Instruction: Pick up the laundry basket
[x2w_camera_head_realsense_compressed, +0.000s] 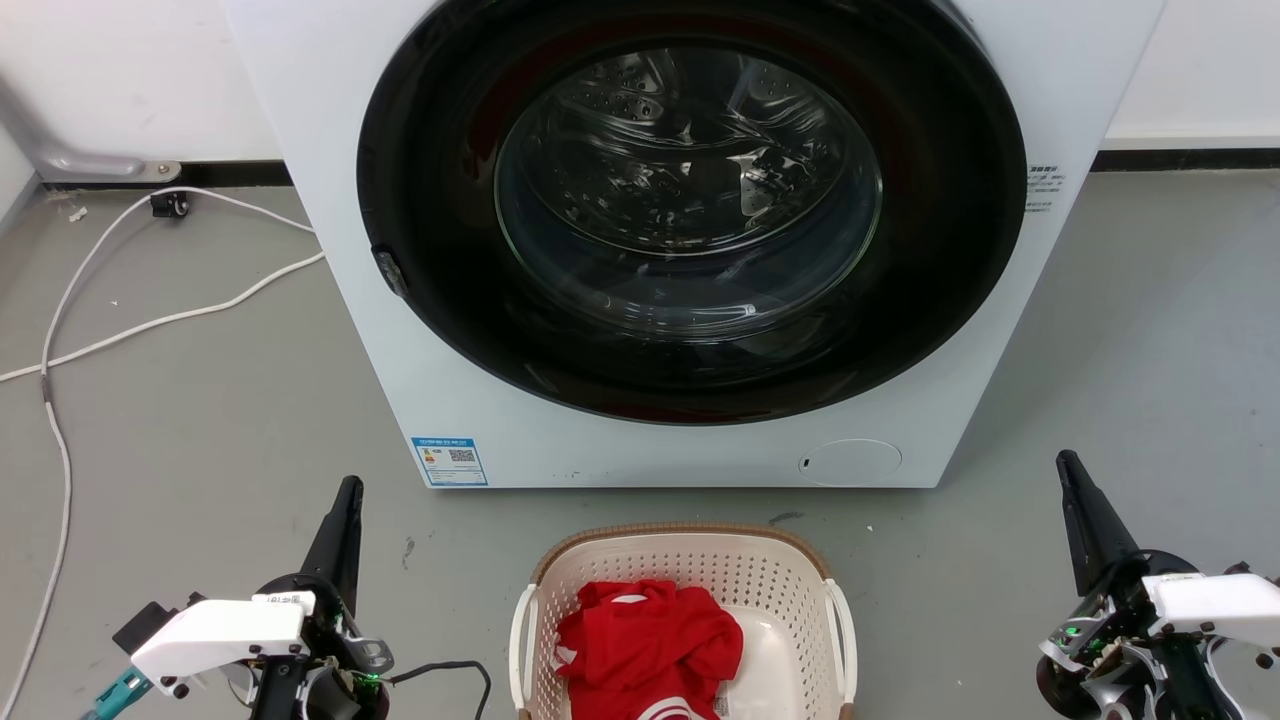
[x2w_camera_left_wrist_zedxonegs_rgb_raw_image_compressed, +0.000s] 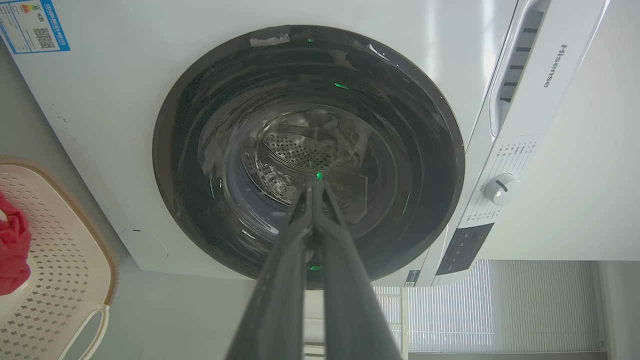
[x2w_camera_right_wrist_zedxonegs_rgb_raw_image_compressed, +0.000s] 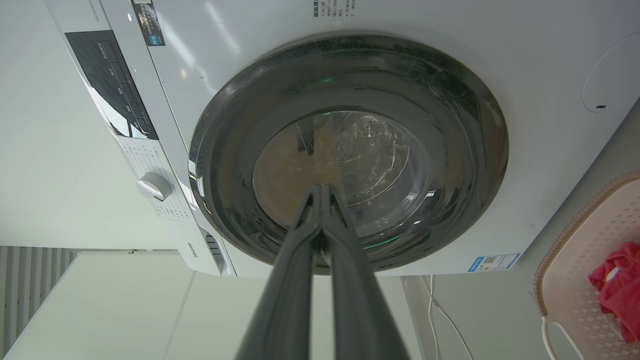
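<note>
The basket (x2w_camera_head_realsense_compressed: 690, 533) sits on the grey floor (x2w_camera_head_realsense_compressed: 200, 450) at the bottom centre of the head view, just in front of the washer (x2w_camera_head_realsense_compressed: 480, 400) and apart from it. It is cream with a perforated wall, a brown rim and a white handle (x2w_camera_head_realsense_compressed: 519, 640) on each side. A red garment (x2w_camera_head_realsense_compressed: 650, 640) lies crumpled inside it, towards its left half.

The left tool (x2w_camera_head_realsense_compressed: 349, 492) is at the lower left, well to the left of the basket and not touching it, pointing up towards the washer. In the left wrist view its fingers (x2w_camera_left_wrist_zedxonegs_rgb_raw_image_compressed: 280, 280) are pressed together to the tips, holding nothing, and aimed at the round dark door (x2w_camera_head_realsense_compressed: 690, 190).

The right tool (x2w_camera_head_realsense_compressed: 1066, 462) is at the lower right, well apart from the basket on the other side. The right wrist view shows its two fingers likewise closed against each other and empty, also aimed at the door.

The basket lies between the two tools, and neither handle is touched.

The door is shut, and the metal drum shows through its glass. A blue label (x2w_camera_head_realsense_compressed: 449, 461) sits at the washer's lower left corner. A white cable (x2w_camera_head_realsense_compressed: 100, 330) trails over the floor to the left.
</note>
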